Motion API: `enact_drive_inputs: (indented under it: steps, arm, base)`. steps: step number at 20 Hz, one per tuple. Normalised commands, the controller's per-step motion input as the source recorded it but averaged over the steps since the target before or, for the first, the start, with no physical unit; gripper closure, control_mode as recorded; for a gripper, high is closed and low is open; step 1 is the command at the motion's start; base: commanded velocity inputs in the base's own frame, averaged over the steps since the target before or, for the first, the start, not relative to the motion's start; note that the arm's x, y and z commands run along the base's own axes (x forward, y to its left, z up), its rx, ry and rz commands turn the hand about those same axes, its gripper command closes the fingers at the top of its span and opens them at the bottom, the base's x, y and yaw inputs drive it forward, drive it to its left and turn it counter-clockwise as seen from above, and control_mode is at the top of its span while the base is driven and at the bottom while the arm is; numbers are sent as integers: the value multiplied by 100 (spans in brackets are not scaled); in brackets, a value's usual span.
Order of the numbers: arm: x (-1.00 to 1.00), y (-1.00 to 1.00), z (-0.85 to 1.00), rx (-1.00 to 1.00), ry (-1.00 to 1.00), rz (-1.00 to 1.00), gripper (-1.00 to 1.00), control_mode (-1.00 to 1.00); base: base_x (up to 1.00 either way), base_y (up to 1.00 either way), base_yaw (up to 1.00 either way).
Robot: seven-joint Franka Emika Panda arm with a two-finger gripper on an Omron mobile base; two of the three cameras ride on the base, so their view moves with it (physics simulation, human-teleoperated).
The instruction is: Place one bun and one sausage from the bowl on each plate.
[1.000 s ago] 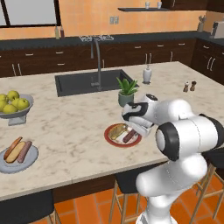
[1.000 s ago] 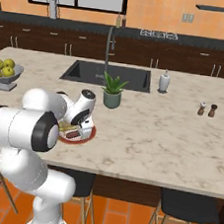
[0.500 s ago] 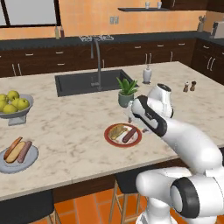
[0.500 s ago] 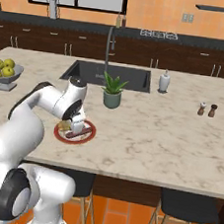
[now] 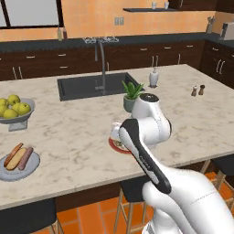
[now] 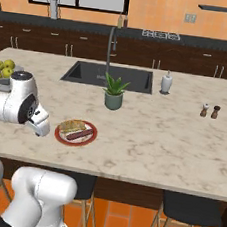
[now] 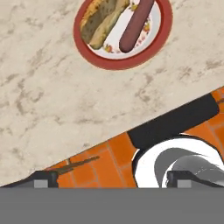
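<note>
Bun (image 7: 102, 21) and sausage (image 7: 136, 25) lie on the red-rimmed plate (image 7: 154, 51), jaws released; both plates look served, so retreat seems next.

The white arm rises from the base, bends sharply at the elbow and folds back toward its own body, so the wrist and hand (image 6: 36, 121) sit low at the near edge of the worktop (image 6: 147, 140). In the hand view the gripper (image 7: 111, 178) points down past that edge, and its two dark fingers (image 7: 43, 178) stand at the far left and right of the bottom of the view, spread wide apart. Nothing lies between them.
</note>
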Motion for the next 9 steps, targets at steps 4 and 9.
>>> enact_drive_inputs:
  steps: [4,9]
  arm:
    - [-100,43,19,-21,0,29,-100,-100]
    - [-100,17,9,-8,0,19,-100,-100]
  base:
    - [0,0,0]
    - [0,0,0]
